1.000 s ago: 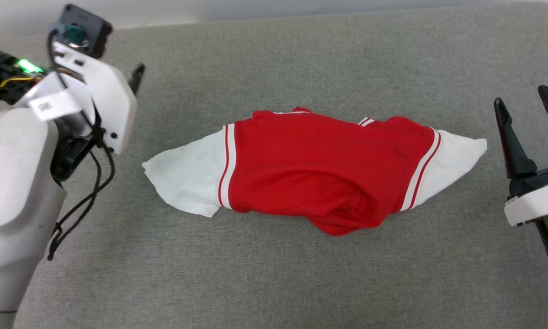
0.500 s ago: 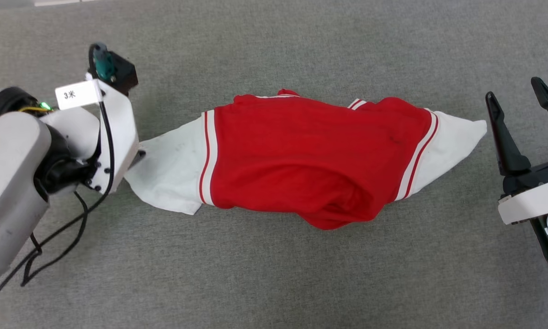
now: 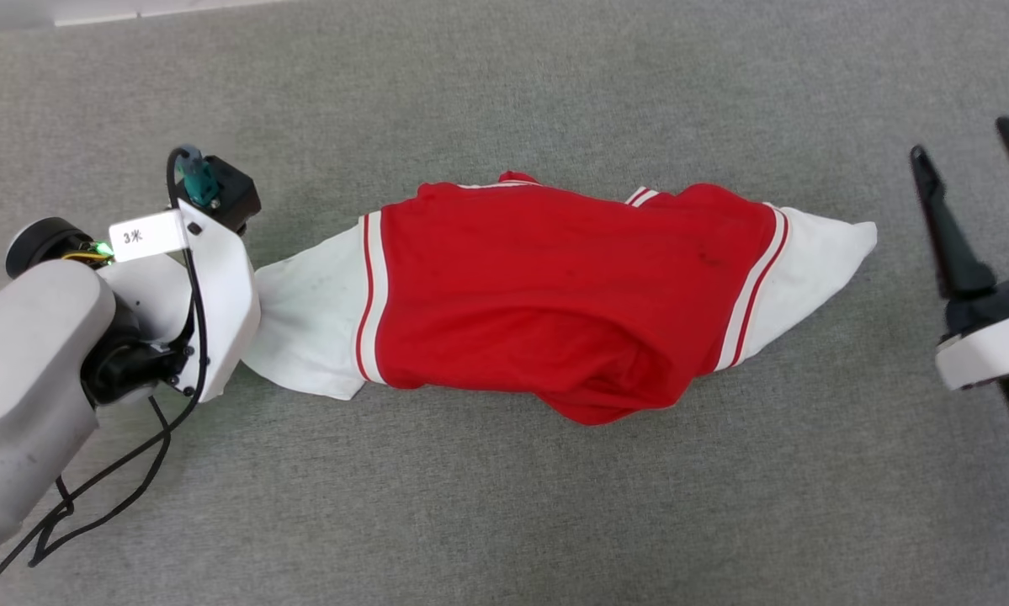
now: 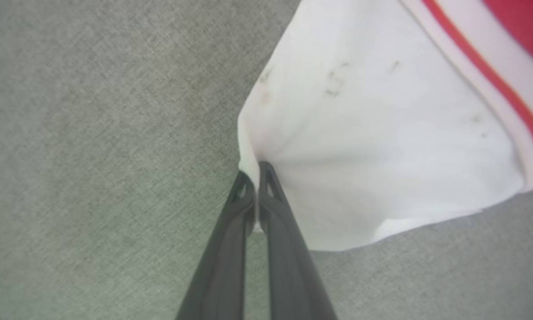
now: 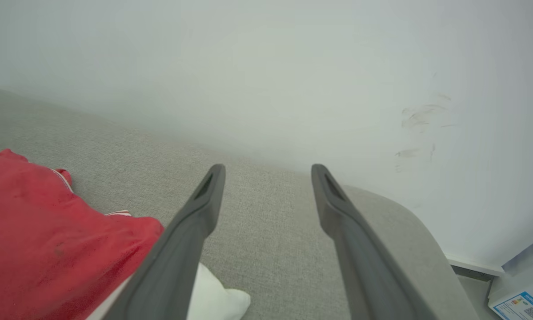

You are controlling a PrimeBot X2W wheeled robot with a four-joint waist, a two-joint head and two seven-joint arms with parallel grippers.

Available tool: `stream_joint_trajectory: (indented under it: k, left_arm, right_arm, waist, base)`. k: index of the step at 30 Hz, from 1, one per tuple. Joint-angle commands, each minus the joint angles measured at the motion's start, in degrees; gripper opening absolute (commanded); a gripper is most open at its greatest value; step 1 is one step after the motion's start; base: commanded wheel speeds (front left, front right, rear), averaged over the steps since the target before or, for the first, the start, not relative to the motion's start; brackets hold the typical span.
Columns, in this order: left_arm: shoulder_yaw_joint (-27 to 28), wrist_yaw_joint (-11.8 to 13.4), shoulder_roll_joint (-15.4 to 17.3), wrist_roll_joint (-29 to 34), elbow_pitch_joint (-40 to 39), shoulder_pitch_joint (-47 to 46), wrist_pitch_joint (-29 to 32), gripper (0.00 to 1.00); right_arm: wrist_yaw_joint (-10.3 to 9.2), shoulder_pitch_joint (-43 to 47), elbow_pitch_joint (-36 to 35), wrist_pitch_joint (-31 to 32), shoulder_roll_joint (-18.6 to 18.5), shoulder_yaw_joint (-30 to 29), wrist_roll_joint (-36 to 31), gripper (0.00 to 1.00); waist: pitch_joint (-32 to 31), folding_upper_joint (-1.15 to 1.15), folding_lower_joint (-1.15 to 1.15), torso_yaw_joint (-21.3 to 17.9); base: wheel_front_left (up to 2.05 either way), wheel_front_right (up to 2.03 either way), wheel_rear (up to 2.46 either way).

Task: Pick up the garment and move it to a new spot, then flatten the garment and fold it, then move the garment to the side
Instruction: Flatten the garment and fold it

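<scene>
With the left pincer [image 4: 252, 171] clamped on the garment [image 3: 554, 295] at its white sleeve tip, lift slowly lest the thin fabric slip; the right pincer [image 3: 963, 141] stands apart.

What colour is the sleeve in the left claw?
White fabric sleeve, red-striped trim; clearest in left wrist view.

Head view: high, facing steeply down on the grey cushion [image 3: 504, 505]; takes in the whole garment [image 3: 554, 311].
Left wrist view: very close, along the left gripper [image 4: 254, 171] at the garment's white sleeve.
Right wrist view: low, near the cushion's rounded corner, along the right gripper [image 5: 267, 168] toward the wall [image 5: 266, 66]; shares the garment's opposite end with the head view.
</scene>
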Motion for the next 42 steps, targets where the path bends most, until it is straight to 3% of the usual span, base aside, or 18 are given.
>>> stream_joint_trajectory:
  k: [1, 5, 9, 14, 18, 21, 25, 30, 39, 40, 41, 42]
  left_arm:
    - [-0.7, 0.03, 0.71, 0.34, 0.48, 0.0, -1.78, 0.0]
    - [-0.68, 0.02, 1.43, 0.04, -0.56, -1.28, -5.89, 0.0]
    - [-0.99, 0.02, 2.05, 0.13, -2.11, -2.01, -9.36, 0.0]
    - [-1.78, 0.01, 1.99, 1.18, -3.8, -3.06, -11.56, 0.0]
    - [-2.22, 0.01, 1.43, 2.22, -4.77, -4.35, -12.5, 0.0]
    - [-2.38, 0.01, 1.08, 2.86, -5.24, -5.29, -12.99, 0.0]
    - [-2.39, 0.01, 0.66, 3.78, -5.78, -6.65, -13.57, 0.0]
    - [-2.46, 0.01, 0.29, 4.55, -6.48, -7.9, -14.04, 0.0]
    - [-2.57, 0.01, 0.21, 4.46, -6.32, -8.16, -14.86, 0.0]
    - [-2.63, 0.01, 0.23, 4.46, -6.19, -8.11, -14.98, 0.0]
    - [-2.6, 0.01, 0.2, 4.53, -6.12, -8.03, -15.24, 0.0]
    - [-2.52, 0.01, 0.23, 4.52, -5.96, -7.92, -15.63, 0.0]
  right_arm:
    - [-0.04, -1.44, -0.55, 0.76, -1.4, -0.08, -0.12, 1.0]
    - [-0.04, -3.68, -1.67, 3.85, -4.65, 0.98, 0.79, 1.0]
    - [-0.04, -7.52, -2.54, 13.18, -10.69, 5.9, 4.52, 1.0]
    - [-0.04, -13.03, -3.16, 30.38, -19.55, 17.83, 14.54, 1.0]
    - [-0.04, -18.19, -2.79, 46.04, -24.01, 26.4, 23.57, 1.0]
    - [-0.04, -20.81, -1.18, 53.15, -24.81, 30.57, 26.93, 1.0]
    - [-0.04, -24.05, 2.98, 56.75, -22.71, 32.62, 29.65, 1.0]
    - [-0.04, -25.55, 8.88, 57.2, -20.18, 35.6, 29.71, 1.0]
    - [0.08, -20.62, 15.32, 55.42, -17.32, 43.43, 33.6, 1.0]
    - [0.08, -20.97, 15.42, 54.26, -17.2, 43.57, 33.77, 0.64]
    - [0.08, -21.68, 15.49, 52.92, -16.96, 43.37, 34.13, 0.0]
    - [0.06, -22.49, 15.57, 51.64, -16.79, 42.96, 34.56, 0.0]
  waist:
    - [-1.07, 0.0, 0.0, 0.46]
    - [-2.21, 0.0, 0.0, 1.06]
    - [-3.17, 0.0, 0.0, 2.16]
    - [-3.01, 0.0, 0.0, 3.63]
    - [-1.93, 0.0, 0.0, 4.68]
    - [-0.69, 0.0, 0.0, 5.36]
    - [1.25, 0.0, 0.0, 6.13]
    - [3.21, 0.0, 0.0, 6.91]
    - [4.09, 0.0, 0.0, 6.78]
    - [3.93, 0.0, 0.0, 6.66]
    - [3.6, 0.0, 0.0, 6.51]
    - [3.17, 0.0, 0.0, 6.36]
  base:
    - [0.0, 0.0, 0.0]
    - [0.0, 0.0, 0.0]
    - [0.0, 0.0, 0.0]
    - [0.0, 0.0, 0.0]
    - [0.0, 0.0, 0.0]
    - [0.0, 0.0, 0.0]
    - [0.0, 0.0, 0.0]
    - [0.0, 0.0, 0.0]
    - [0.0, 0.0, 0.0]
    - [0.0, 0.0, 0.0]
    - [0.0, 0.0, 0.0]
    - [0.0, 0.0, 0.0]
